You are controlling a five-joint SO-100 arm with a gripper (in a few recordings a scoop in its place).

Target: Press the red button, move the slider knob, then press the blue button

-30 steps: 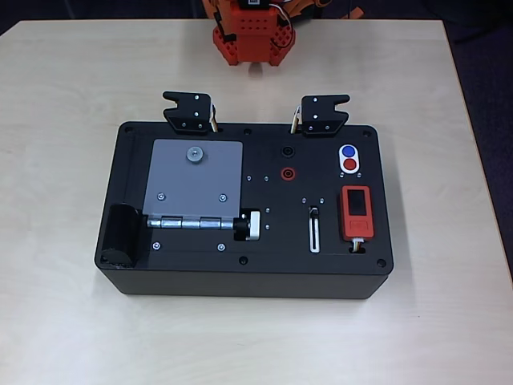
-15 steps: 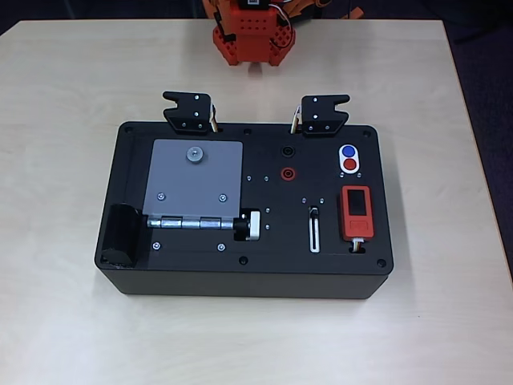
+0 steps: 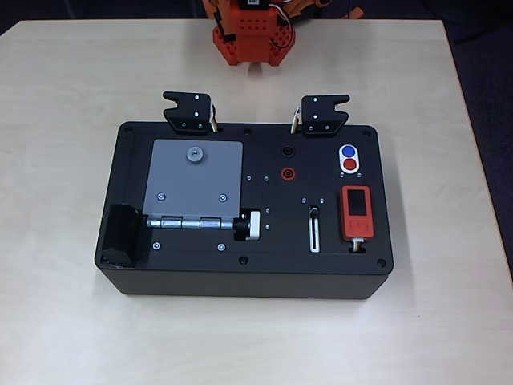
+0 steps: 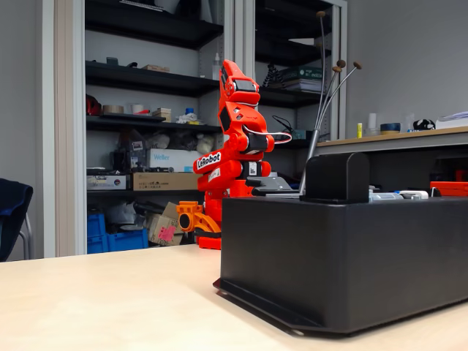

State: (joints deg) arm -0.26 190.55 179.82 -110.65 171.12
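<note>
While the orange arm (image 4: 232,139) is sitting folded behind the black box (image 3: 244,277), fingers shut, red button (image 3: 349,164) and blue button (image 3: 348,151) are sharing one bezel; slider knob (image 3: 314,213) is sitting nearby, all well away from the arm.

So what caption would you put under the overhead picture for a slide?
Black task box on a pale table, with red button, blue button and slider knob untouched.

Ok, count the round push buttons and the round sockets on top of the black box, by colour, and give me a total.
Red button: 1
Blue button: 1
Red socket: 1
Black socket: 1
Total: 4
</note>
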